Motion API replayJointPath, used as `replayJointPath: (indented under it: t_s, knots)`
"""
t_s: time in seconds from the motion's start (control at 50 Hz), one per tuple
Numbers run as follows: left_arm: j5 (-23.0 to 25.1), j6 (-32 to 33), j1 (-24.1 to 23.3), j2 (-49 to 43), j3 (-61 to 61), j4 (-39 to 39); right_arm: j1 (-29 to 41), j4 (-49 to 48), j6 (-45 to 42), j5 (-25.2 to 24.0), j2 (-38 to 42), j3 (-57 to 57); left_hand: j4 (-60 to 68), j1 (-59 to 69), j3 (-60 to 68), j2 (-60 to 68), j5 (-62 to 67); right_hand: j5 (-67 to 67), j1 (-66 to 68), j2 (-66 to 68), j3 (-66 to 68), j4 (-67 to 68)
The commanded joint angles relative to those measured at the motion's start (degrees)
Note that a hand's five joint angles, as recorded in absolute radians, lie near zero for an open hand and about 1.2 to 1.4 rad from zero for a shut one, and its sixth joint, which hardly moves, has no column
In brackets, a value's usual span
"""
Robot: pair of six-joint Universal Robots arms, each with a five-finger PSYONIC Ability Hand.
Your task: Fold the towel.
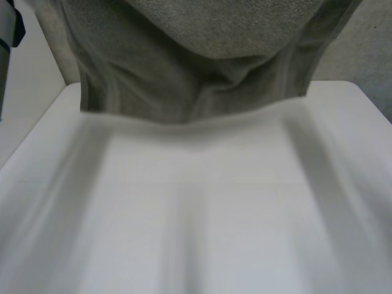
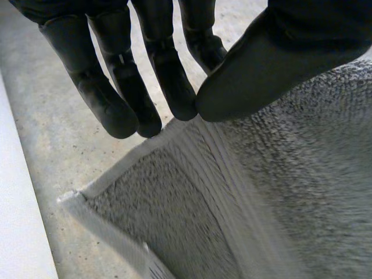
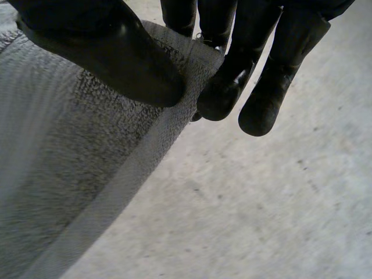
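Left robot hand (image 2: 273, 64) and right robot hand (image 3: 116, 52) each pinch an edge of the grey-green terry towel (image 1: 196, 67). It hangs below them, spanning hand to hand, hem over the white worktop (image 1: 202, 214) far side.

A white table (image 1: 196, 220) spreads across the head view, its top smooth and matte, its two far corners rounded. Beyond its far edge stands a pale grey wall (image 1: 367, 49) flecked with small dark specks. That speckled wall (image 2: 46, 133) appears in the left wrist view too, with a plain white strip (image 2: 17, 232) running along one side of it, and the wall (image 3: 261, 203) in the right wrist view looks rough and concrete-like, scattered with darker spots.
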Motion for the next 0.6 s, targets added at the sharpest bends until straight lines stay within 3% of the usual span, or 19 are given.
replayJointPath:
  t_s: [0.02,0.14,0.24,0.36,0.42,0.6]
  knots:
    - [0.5,-1.1,3.3,0.5,-12.6,-3.5,-1.0,11.7,2.4,-5.3,0.0,5.2,-7.7,-7.0,-9.1,-7.4,-18.2,2.7,2.7,4.8,2.6,2.7]
    - [0.7,2.7,4.4,0.6,-22.3,-3.4,-1.7,15.0,0.3,-8.1,0.0,12.2,-7.7,-7.0,-9.1,-7.4,-18.2,2.7,2.7,4.8,2.6,2.7]
    - [3.2,11.1,4.6,0.4,-35.5,-0.4,-3.6,15.6,-6.6,-13.1,-0.7,25.1,-7.7,-7.0,-9.1,-7.4,-18.2,2.7,2.7,4.8,2.6,2.7]
    - [5.1,17.1,4.6,0.8,-43.1,1.2,-3.9,16.2,-10.8,-13.4,-2.0,31.7,-7.7,-7.0,-9.1,-7.4,-18.2,2.7,2.7,4.8,2.6,2.7]
    - [5.1,19.0,4.4,1.9,-45.8,1.1,-5.3,18.0,-12.4,-13.3,-6.4,33.9,-7.7,-7.0,-9.1,-7.4,-18.2,2.7,2.7,4.8,2.6,2.7]
    - [5.1,19.4,4.6,18.6,-49.1,-2.5,-15.2,31.8,-12.8,-16.6,-20.5,32.3,-7.7,-7.0,-9.1,-7.4,-18.2,2.7,2.7,4.8,2.6,2.7]
